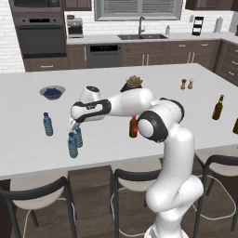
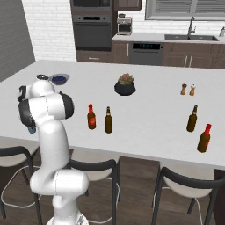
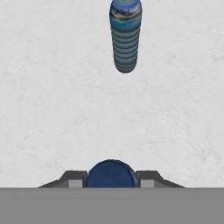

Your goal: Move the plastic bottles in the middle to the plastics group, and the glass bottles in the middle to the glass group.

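The white arm rises from the base, bends at a dark elbow and stretches across to the left over the white surface (image 1: 28, 139), with the hand turned down near the front edge. The gripper (image 3: 111, 183) points down at the surface, its jaws clenched on the blue cap of a water bottle (image 1: 78, 136), one finger tip on each side of the cap in the hand view. That bottle stands upright just behind a second water bottle (image 1: 72, 145), the two nearly touching in the left base view. A third water bottle (image 1: 48, 124) stands apart to their left, nearer the bowl of dark berries (image 1: 52, 92).

In the hand view, a ribbed water bottle (image 3: 125, 35) shows further out on the surface; I cannot tell which of the others it is.

In the middle of the surface a reddish-brown bottle with a red top (image 2: 91, 117) and an olive-amber bottle (image 2: 108, 120) stand upright, side by side but apart. Far to the right stand a dark amber bottle (image 2: 191, 118) and a red-capped bottle (image 2: 204, 138). A potted plant (image 2: 125, 85) and two small shakers (image 2: 187, 89) sit farther back.
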